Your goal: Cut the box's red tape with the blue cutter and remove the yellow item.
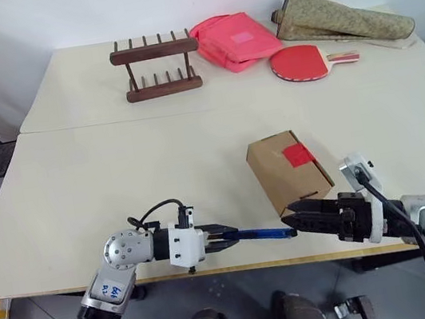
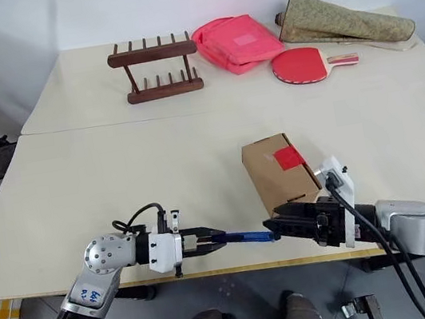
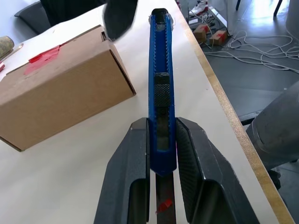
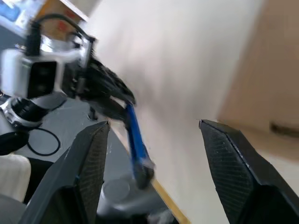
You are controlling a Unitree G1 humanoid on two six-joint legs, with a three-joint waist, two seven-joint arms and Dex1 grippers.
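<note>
Holding the blue cutter (image 1: 261,233) clamped in my left pincer (image 1: 223,238) at the table's (image 1: 80,188) near edge, its tip pointing right, I risk knocking it loose with my right pincer (image 1: 296,218), fingers spread, closing in on that tip. The box (image 1: 287,169), red tape (image 1: 298,154) on top, sits just beyond.

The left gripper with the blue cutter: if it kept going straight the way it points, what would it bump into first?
Probably the right gripper. The left gripper holds the blue cutter pointing straight at it, and the cutter's tip looks almost against those open black fingers. The box sits just beyond; depth is hard to judge.
</note>
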